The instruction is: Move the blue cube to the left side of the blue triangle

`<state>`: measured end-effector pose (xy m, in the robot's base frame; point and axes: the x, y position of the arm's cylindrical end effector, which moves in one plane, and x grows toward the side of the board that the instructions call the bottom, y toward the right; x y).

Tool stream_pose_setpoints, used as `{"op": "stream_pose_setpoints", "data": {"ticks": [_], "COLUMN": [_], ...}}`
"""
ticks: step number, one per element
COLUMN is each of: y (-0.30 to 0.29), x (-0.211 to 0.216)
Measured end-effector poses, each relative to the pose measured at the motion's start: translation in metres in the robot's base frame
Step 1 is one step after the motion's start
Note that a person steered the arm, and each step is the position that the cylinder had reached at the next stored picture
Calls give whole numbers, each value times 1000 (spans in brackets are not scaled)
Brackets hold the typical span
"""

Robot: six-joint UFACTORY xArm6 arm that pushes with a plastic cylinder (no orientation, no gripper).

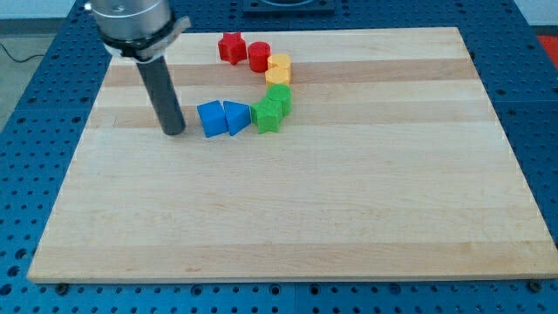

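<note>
The blue cube (211, 119) sits on the wooden board, touching the left side of the blue triangle (235, 117). My tip (173, 132) rests on the board a short way to the left of the blue cube, apart from it. The dark rod rises from the tip to the arm head at the view's top left.
A green star (266, 114) touches the blue triangle's right side, with a green block (279, 96) behind it. A yellow block (278, 68), a red cylinder (259, 56) and a red star (231, 47) curve toward the view's top. The board's left edge (74, 166) lies near my tip.
</note>
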<state>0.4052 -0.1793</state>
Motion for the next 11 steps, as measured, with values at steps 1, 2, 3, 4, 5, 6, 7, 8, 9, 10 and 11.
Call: {"op": "stream_pose_setpoints", "data": {"ticks": [1, 2, 3, 4, 5, 6, 7, 8, 9, 10, 11], "y": [-7, -4, 16, 32, 39, 42, 42, 42, 42, 40, 34], "x": [-33, -57, -57, -57, -48, -38, -36, -29, -29, -55, -81]}}
